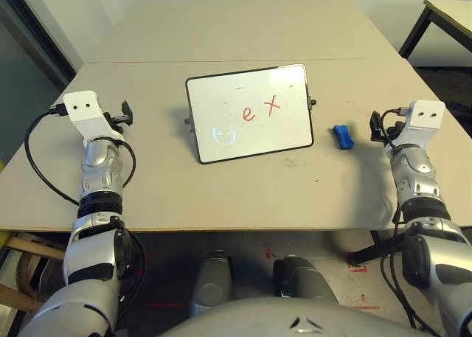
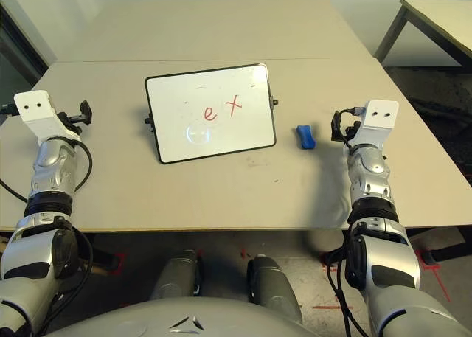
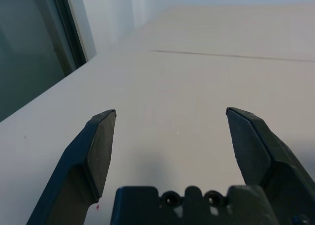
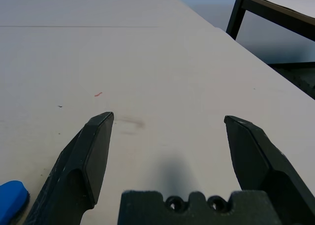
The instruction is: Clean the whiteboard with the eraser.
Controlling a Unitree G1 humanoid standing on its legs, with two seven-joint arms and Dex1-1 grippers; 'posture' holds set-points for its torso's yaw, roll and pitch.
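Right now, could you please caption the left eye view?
Blue eraser beside a whiteboard marked in red.

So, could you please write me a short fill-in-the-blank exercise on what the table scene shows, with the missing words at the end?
1. The letters on the whiteboard are written in the colour ____.
2. The eraser lies on the table between the whiteboard and the robot's ____ hand.
3. The frame around the whiteboard is coloured ____.
4. The fingers of the left hand stand apart, so that hand is ____, not shut.

Missing words: red; right; black; open
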